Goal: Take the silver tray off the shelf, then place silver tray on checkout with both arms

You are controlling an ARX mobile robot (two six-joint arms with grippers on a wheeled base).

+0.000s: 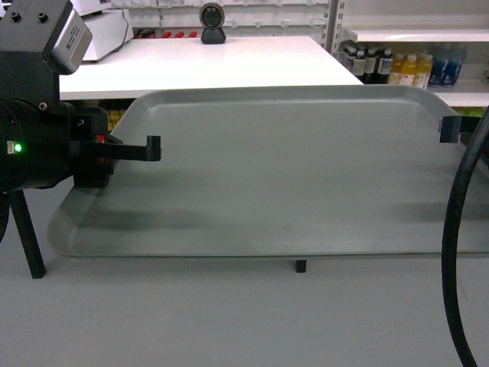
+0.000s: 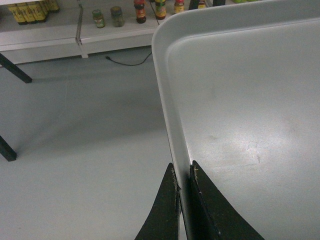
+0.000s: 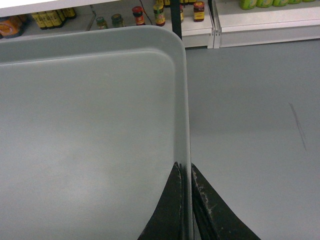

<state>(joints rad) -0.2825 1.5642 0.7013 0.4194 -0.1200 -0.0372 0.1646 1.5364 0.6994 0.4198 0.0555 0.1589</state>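
1. Tray status: silver tray (image 1: 290, 176) hangs over the grey floor (image 2: 75, 130), checkout (image 1: 206, 61) at 12 o'clock behind it.
2. My left gripper (image 2: 183, 172) pinches its 9 o'clock rim.
3. My right gripper (image 3: 186, 172) is clamped on the 3 o'clock rim.

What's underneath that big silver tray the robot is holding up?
Beside the silver tray, the wrist views show grey floor, so it hangs in the air. Directly beneath it is hidden. The white checkout lies beyond.
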